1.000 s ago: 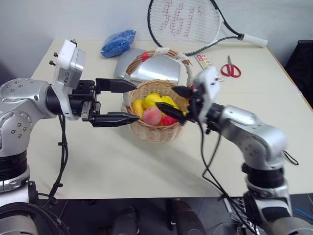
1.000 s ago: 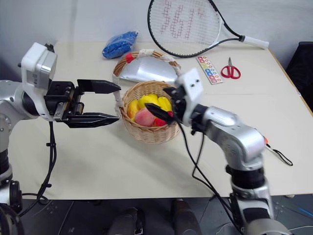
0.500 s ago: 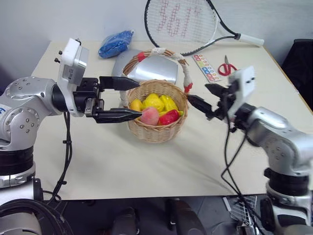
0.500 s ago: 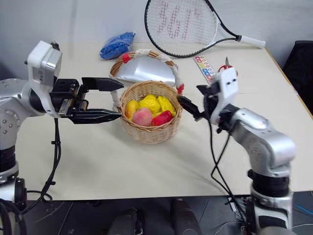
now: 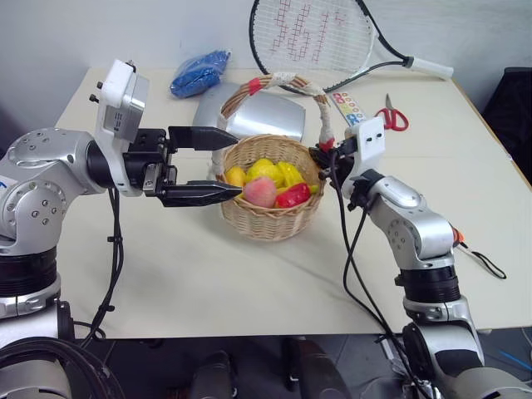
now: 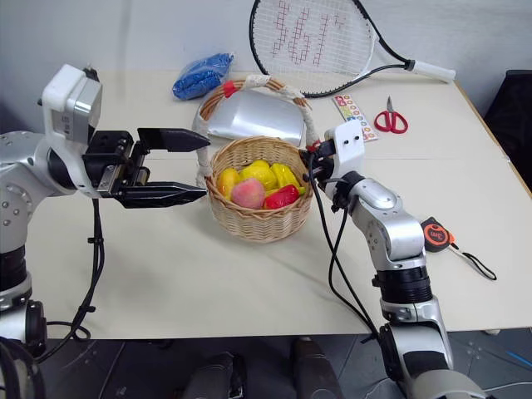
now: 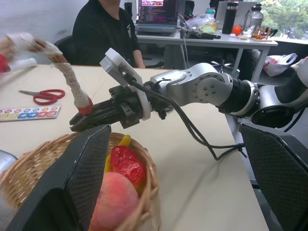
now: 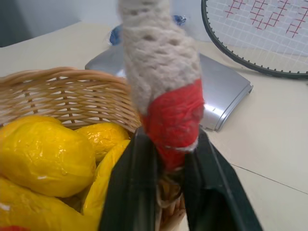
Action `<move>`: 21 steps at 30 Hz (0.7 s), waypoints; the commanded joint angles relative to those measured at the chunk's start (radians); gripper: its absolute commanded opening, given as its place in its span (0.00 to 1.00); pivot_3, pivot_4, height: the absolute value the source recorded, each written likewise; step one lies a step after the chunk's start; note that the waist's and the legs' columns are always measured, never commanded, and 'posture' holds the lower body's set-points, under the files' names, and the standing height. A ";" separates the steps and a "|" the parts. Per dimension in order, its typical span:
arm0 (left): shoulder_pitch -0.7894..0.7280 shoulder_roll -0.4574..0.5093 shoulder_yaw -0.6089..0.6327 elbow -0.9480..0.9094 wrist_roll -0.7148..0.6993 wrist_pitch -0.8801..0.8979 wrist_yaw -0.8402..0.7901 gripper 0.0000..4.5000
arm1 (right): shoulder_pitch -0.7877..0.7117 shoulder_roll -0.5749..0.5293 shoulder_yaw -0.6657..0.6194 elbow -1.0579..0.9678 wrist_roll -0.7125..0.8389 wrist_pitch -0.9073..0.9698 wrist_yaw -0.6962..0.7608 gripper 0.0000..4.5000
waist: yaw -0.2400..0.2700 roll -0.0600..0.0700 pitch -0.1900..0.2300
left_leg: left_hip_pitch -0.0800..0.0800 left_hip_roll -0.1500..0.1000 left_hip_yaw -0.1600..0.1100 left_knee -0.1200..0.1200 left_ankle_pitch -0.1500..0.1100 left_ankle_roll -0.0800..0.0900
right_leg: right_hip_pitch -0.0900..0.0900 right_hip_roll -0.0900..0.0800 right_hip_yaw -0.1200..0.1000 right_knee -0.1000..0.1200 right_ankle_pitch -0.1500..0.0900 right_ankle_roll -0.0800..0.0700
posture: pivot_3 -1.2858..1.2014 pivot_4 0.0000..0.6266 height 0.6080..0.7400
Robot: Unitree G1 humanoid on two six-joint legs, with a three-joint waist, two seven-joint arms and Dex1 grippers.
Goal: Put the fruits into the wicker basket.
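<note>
gripper (image 8: 171, 192) clamping basket handle (image 8: 168, 96), yellow fruits (image 8: 45, 154)

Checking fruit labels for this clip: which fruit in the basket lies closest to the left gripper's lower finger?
The pink-red peach, at the wicker basket's front-left rim beside that finger's tip; the yellow fruits and the red piece lie farther in.

1. Wicker basket (image 5: 270, 218): round, tan, woven; upright on the table; tall arched handle (image 5: 274, 83) wrapped in white cord with red bands (one red band low at the handle's right foot, one up on its left side).
2. Fruits (image 5: 268, 179): heaped inside the basket; pink-red peach (image 5: 258, 192) at the front; red piece (image 5: 293, 196) just beside it; yellow pieces (image 5: 266, 170) behind, one orange-yellow at the left.
</note>
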 commanded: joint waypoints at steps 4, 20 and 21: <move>-0.016 -0.004 0.009 0.001 0.006 -0.022 -0.001 1.00 | 0.043 -0.160 -0.215 -0.180 0.090 0.024 0.063 0.05 | 0.007 0.000 0.000 | -0.001 -0.001 0.000 0.000 0.000 0.000 | 0.000 0.000 0.000 0.000 0.000 0.000 | 0.52 0.24 1.00; -0.054 -0.058 -0.026 0.066 -0.002 -0.002 -0.032 1.00 | 0.102 -0.337 -0.435 0.344 -0.032 -0.303 0.076 0.26 | 0.001 0.001 0.001 | 0.003 -0.002 0.005 0.001 0.000 0.001 | 0.001 0.004 0.005 -0.004 0.000 0.001 | 0.52 0.24 1.00; -0.056 -0.061 -0.028 0.069 -0.002 -0.001 -0.033 1.00 | 0.114 -0.341 -0.427 0.357 -0.034 -0.331 0.100 0.33 | 0.000 0.001 0.001 | 0.003 -0.002 0.005 0.001 0.000 0.000 | 0.001 0.004 0.005 -0.004 0.000 0.001 | 0.52 0.24 1.00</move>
